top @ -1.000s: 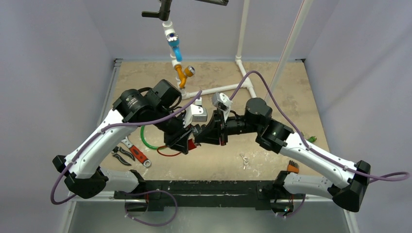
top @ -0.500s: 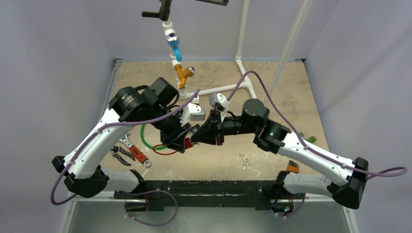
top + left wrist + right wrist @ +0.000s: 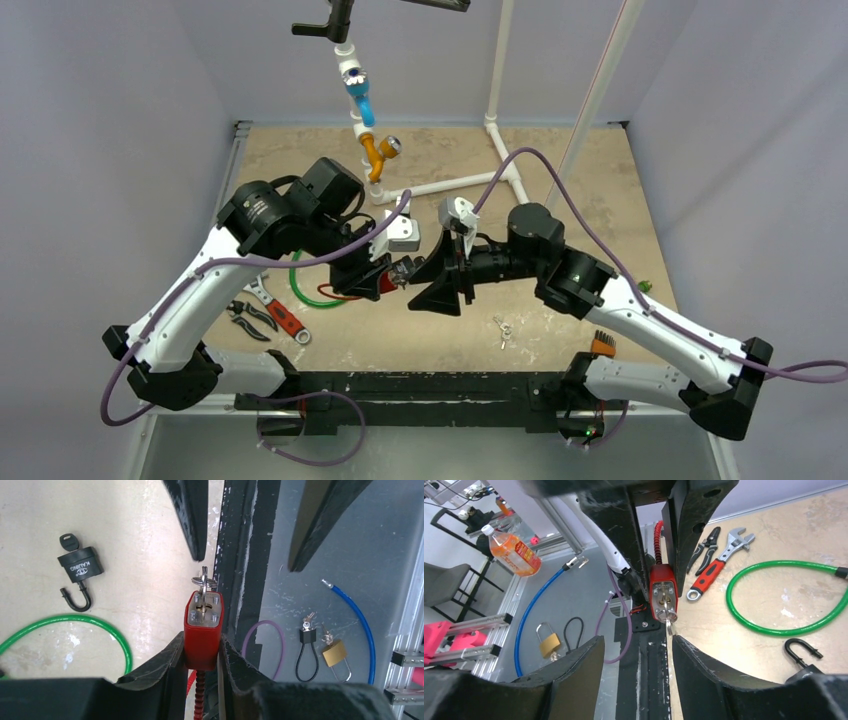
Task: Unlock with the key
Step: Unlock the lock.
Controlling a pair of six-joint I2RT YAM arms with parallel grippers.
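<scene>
Tan tabletop (image 3: pixel 280 150) spreads beneath both my arms. My left gripper (image 3: pixel 202 652) is clamped on the red cable lock (image 3: pixel 202 625), holding it up over the near middle of the table. My right gripper (image 3: pixel 636 642), pinched shut at the lock's face a moment ago, now stands with its jaws apart, just clear to the right. The key (image 3: pixel 203 582) sits in the keyhole, so I judge the turn either done or abandoned; I cannot tell which.
</scene>
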